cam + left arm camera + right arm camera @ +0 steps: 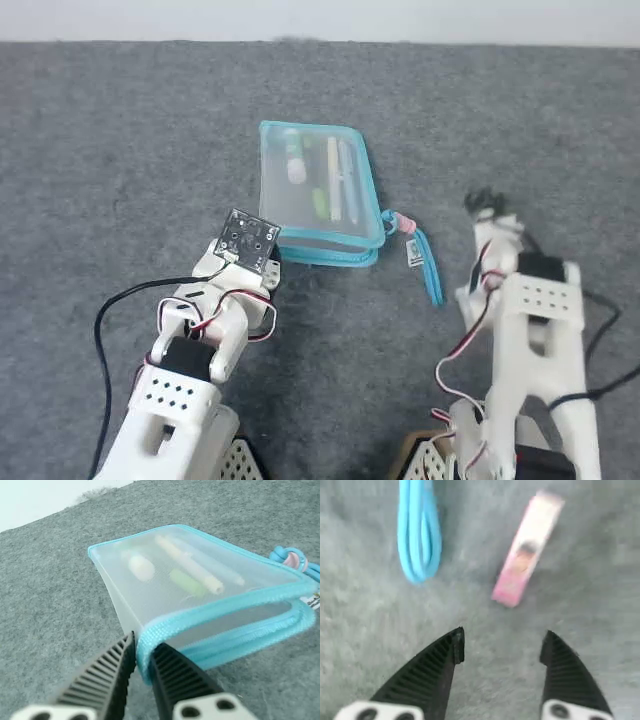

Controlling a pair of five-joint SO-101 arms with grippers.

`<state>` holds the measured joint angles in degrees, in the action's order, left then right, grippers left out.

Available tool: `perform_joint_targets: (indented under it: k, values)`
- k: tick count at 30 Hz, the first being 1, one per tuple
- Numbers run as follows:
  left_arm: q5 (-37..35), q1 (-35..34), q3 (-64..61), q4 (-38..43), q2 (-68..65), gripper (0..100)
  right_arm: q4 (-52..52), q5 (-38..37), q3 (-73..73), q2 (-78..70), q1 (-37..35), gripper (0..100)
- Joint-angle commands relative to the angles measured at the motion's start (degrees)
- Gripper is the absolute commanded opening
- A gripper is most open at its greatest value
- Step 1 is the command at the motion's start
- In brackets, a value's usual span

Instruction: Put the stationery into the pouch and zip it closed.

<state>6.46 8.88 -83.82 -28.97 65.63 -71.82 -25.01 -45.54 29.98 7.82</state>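
While left jaws clamp the pouch point(200, 600) edge, right jaws gape; pink piece point(525, 550) just ahead.

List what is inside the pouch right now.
Through the frosted wall of the pouch show a stubby white item, a green item, a long cream stick and a thinner pale stick. Their details are blurred; anything beneath them is hidden.
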Motion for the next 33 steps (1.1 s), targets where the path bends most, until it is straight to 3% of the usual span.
perform_joint_targets:
  k: [1, 6, 11, 19, 33]
  values:
    - [0.18, -0.53, 1.63, 0.18, 1.76, 1, -6.46, 1.14, 13.98, 2.51, 0.22, 25.7]
    - [0.18, -0.44, 1.54, 0.18, 1.76, 1, -9.27, 1.14, 17.14, 2.51, 0.04, 25.7]
    - [0.18, -0.44, 1.19, 1.67, 1.49, 1, -3.03, 1.05, 11.60, 1.54, -0.22, 25.7]
    - [0.26, -0.44, -0.57, 4.31, 1.67, 1, 7.69, 1.05, 10.02, -16.75, -0.22, 25.7]
    - [0.26, -0.53, -0.57, 4.48, 1.67, 1, 11.74, 0.97, 12.66, -31.96, 0.22, 23.2]
